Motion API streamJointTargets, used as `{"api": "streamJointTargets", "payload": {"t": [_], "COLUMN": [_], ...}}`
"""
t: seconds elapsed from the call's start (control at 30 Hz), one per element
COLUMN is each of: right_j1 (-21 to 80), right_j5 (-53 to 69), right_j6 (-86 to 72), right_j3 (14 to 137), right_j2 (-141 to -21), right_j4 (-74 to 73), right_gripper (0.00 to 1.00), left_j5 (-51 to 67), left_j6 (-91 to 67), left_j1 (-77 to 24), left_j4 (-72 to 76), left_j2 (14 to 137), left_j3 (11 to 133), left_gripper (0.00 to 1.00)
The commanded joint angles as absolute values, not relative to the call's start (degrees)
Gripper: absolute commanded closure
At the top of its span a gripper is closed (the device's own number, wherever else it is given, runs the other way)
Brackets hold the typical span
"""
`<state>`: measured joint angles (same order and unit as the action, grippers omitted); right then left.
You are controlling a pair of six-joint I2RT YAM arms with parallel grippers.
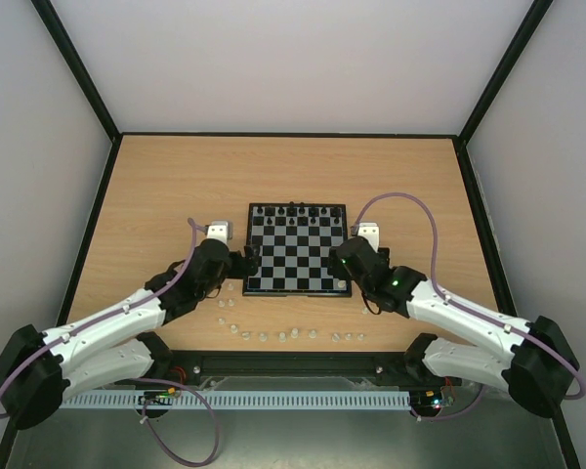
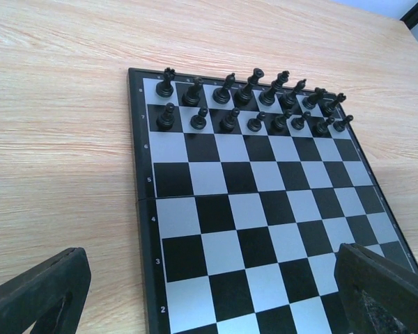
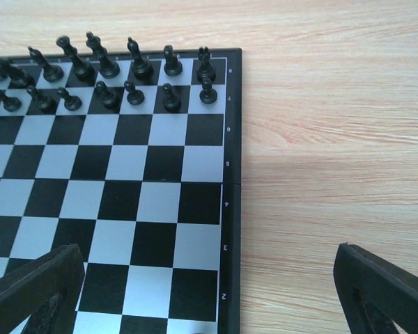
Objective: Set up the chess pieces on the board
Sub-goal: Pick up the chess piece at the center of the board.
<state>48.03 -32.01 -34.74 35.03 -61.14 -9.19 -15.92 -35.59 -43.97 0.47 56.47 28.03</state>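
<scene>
Chess pieces (image 1: pixel 283 336): tiny, pale, lying strewn on the table (image 1: pixel 156 195) just near of the board (image 1: pixel 298 256). Probably handling light, slippery and tip-prone, so pinching mid-body is advisable. Left gripper (image 1: pixel 251 261) and right gripper (image 1: pixel 338 262) are hovering wide-jawed and empty at the board's near corners. Near ranks are lying free but for one pale piece at the right corner.

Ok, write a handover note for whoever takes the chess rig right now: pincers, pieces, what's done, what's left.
Left pincer: open, empty, at the left edge of the board.
Right pincer: open, empty, at its right edge.
Black pieces stand on the far two rows.
White pieces lie loose on the table along the board's near side.
Done: one white piece placed.
Left: all the others.
</scene>
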Motion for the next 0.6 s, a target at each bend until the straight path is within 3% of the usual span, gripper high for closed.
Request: {"api": "streamJointTargets", "payload": {"t": [0.0,0.23,0.57], "right_j1": [48.3,48.3,48.3], "right_j5": [-33.7,-33.9,-32.8], "right_j6": [-35.6,-35.8,-35.5], "right_j3": [33.8,33.7,33.7], "right_j2": [-58.3,-58.1,-58.4], "right_j4": [-9.9,-10.1,-9.8], "right_gripper": [0.01,0.01,0.01], "left_j5": [-12.8,-8.7,-11.5], "left_j6": [-36.0,-38.5,-46.8], "left_j1": [-43.8,-47.8,-53.5], "left_j4": [-2.3,-7.9,-13.8], "left_j2": [55.0,51.8,46.5], "left_j3": [30.7,30.1,26.0], "left_gripper": [0.01,0.01,0.01]}}
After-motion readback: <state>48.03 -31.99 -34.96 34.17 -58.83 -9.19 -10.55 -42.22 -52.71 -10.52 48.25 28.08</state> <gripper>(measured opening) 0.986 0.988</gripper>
